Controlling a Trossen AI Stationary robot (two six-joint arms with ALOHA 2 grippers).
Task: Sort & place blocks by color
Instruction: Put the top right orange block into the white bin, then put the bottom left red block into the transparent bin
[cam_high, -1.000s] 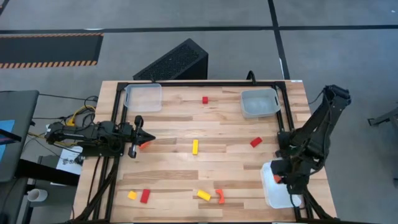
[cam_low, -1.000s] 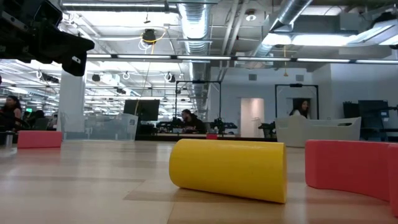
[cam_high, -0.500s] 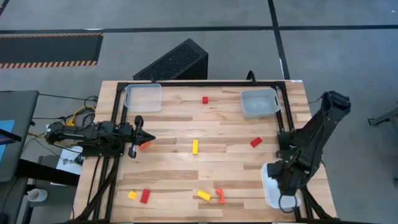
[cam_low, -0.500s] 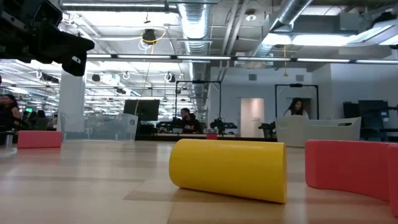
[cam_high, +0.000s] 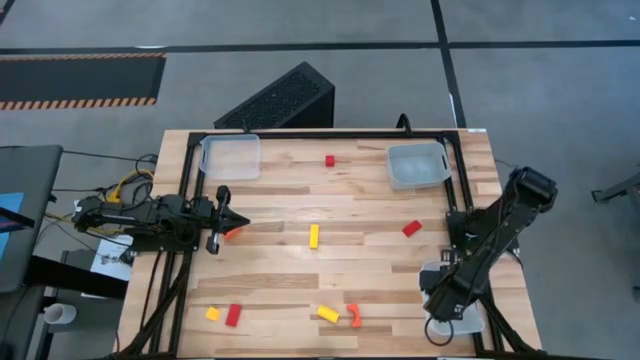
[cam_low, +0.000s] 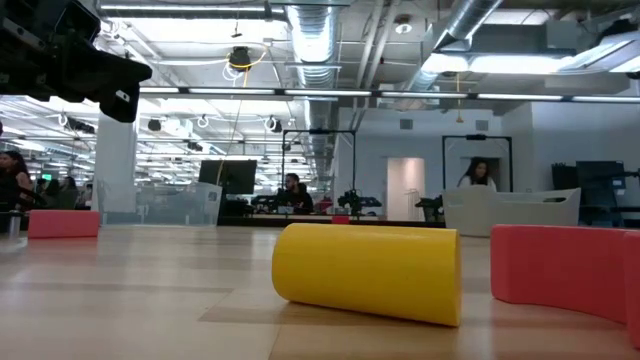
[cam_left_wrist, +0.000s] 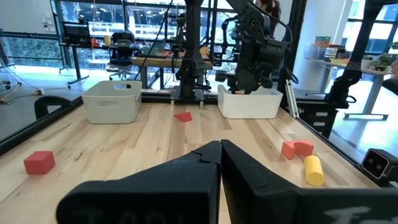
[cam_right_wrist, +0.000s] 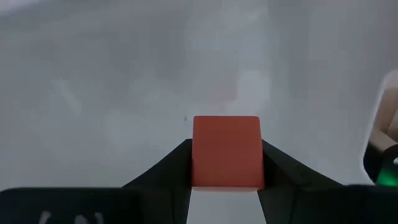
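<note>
My right gripper (cam_right_wrist: 227, 152) is shut on an orange cube (cam_right_wrist: 227, 143) above the pale floor of the white tray (cam_high: 472, 322) at the table's near right corner. In the high view the arm hides most of that tray. My left gripper (cam_high: 225, 222) rests shut by the left edge, beside a small orange piece (cam_high: 232, 232). Lying flat on the table are two red blocks (cam_high: 329, 160) (cam_high: 411, 228), a yellow bar (cam_high: 313, 236), a yellow cube (cam_high: 212, 313), a red bar (cam_high: 233, 315), a yellow piece (cam_high: 327, 314) and an orange curved piece (cam_high: 353, 315). My right gripper pinches the orange cube between its two fingers (cam_right_wrist: 174, 165), on two opposite side faces (cam_right_wrist: 198, 163). The fingers come from above, pointing down into the white tray. The cube sits square in the hold; whether it touches the tray floor, I cannot tell.
A clear tray (cam_high: 230, 155) stands at the far left and a grey tray (cam_high: 418, 165) at the far right of the table. A black box (cam_high: 285, 98) lies on the floor beyond the far edge. Bare wood lies in the table's middle, around the yellow bar.
My right arm has swung toward the table's near edge and slightly left, carrying the orange cube over the white tray and covering more of it. The blocks on the table have not moved.
</note>
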